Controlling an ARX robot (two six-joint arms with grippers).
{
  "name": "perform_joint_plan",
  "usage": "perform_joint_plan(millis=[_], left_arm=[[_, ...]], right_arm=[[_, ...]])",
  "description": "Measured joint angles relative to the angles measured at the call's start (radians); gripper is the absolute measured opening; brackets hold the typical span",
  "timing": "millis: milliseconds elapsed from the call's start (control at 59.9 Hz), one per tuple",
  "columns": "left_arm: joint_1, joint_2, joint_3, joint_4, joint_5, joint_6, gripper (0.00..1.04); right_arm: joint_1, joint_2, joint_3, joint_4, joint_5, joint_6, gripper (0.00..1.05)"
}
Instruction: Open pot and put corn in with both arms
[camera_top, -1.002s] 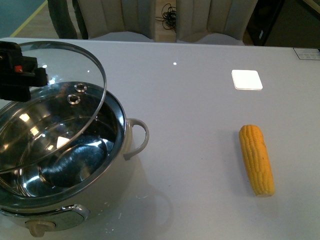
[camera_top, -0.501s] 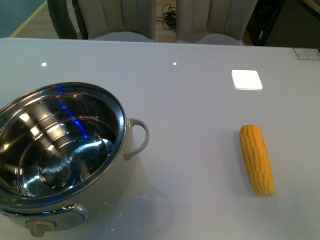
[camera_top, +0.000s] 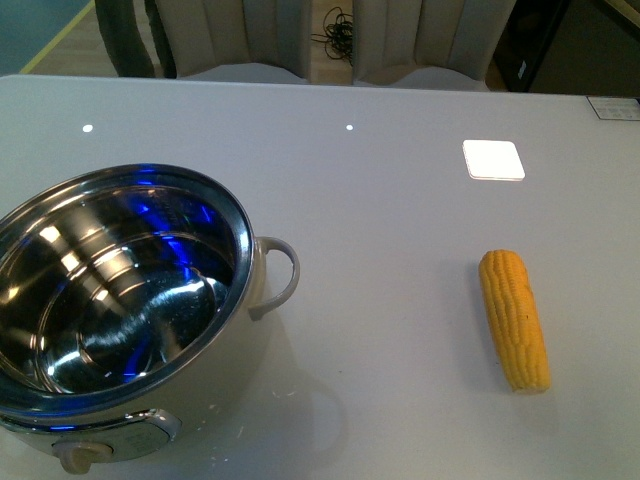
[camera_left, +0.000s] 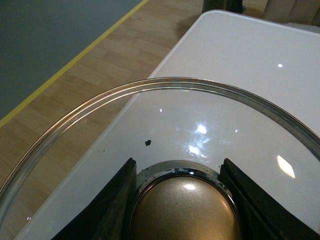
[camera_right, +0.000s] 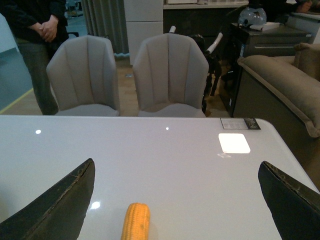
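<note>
Pot (camera_top: 228, 372) stands open at the near left of the bench (camera_top: 400, 240), its steel inside catching blue glints, its loop handle (camera_top: 281, 272) turned toward the middle and its dial (camera_top: 80, 456) facing front. Corn (camera_top: 514, 320) lies well apart from it on the right, lengthwise away from the robot. In the left wrist view the left end effector (camera_left: 178, 172) is clamped on the gold knob (camera_left: 183, 216) of a glass lid (camera_left: 150, 112), one black finger on each side; the bench's edge and wood floor (camera_left: 100, 60) show through the glass. In the right wrist view the right end effector (camera_right: 172, 200) has its fingers spread wide and empty, the corn (camera_right: 136, 221) on the bench below and between them, two grey chairs (camera_right: 170, 75) past the far edge.
</note>
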Motion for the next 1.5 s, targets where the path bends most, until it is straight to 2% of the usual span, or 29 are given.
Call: perform_joint_plan(millis=[317,601,1502], left_arm=[[0.014,0.251,0.138,0.100,0.027,0.029,0.44],[-0.022,0.426,0.206,0.201,0.052,0.058,0.44],[-0.040,0.621,0.299,0.269,0.075,0.058,0.44]], right_arm=[[0.000,0.000,0.000,0.000,0.000,0.000,0.96],[0.000,0.000,0.000,0.000,0.000,0.000,0.96],[0.000,0.000,0.000,0.000,0.000,0.000,0.96]])
